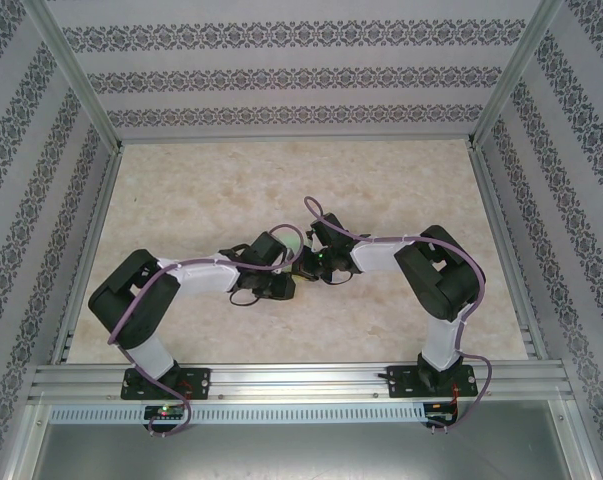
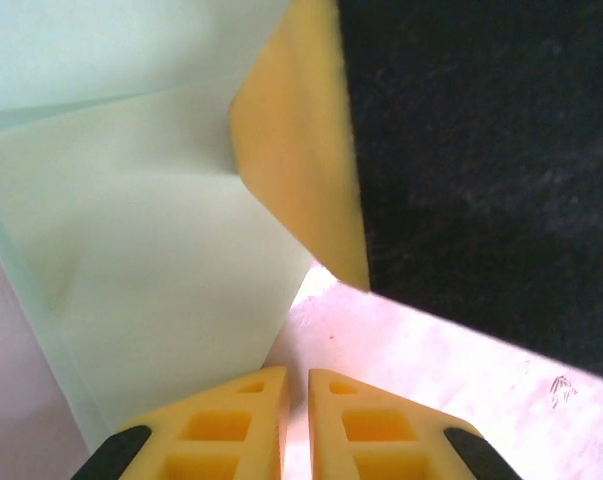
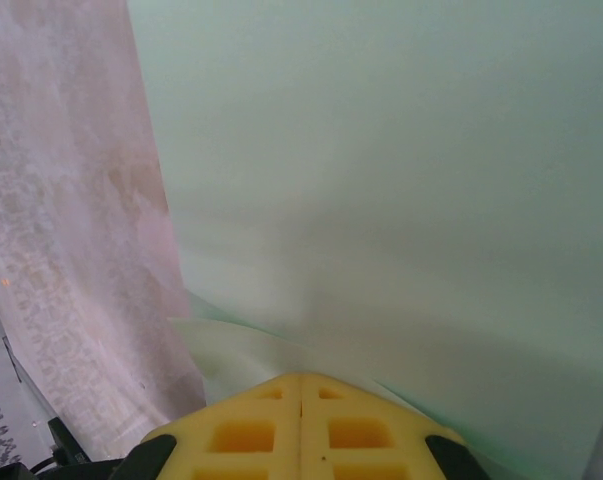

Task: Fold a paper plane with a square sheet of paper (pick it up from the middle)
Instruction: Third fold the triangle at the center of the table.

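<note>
Left wrist cam: right gripper [image 2: 326, 200] w/ green sheet [image 2: 161, 280] blocks tabletop [image 2: 451, 370].

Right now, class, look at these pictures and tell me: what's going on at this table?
Over the middle of the table, the robot is working a pale green square sheet of paper. The right hand is shut on the sheet, which is held up and already shows a fold. The left hand sits beside it, fingers nearly together with nothing visible between them. The folding looks unfinished.
</note>
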Robot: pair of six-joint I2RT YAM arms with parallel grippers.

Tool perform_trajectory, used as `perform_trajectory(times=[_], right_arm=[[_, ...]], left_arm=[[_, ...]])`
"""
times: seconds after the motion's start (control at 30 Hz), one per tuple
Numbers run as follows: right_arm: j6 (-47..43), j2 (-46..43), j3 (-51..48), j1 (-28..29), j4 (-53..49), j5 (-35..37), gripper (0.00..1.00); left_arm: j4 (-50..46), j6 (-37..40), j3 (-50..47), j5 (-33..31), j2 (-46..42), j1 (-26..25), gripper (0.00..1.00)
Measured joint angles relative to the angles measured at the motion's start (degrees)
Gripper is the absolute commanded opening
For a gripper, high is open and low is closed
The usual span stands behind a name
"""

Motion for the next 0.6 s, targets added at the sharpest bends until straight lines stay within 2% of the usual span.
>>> perform_trajectory(times=[0.33, 0.6], right_arm=[[0.0, 0.1, 0.0, -0.2, 0.2, -0.2, 0.05], [0.0, 0.2, 0.0, -0.4, 0.3, -0.2, 0.05]], left_arm=[[5.7, -0.9, -4.8, 0.4, -2.4, 0.2, 0.12], [5.7, -1.8, -8.5, 3.7, -5.5, 2.1, 0.12]])
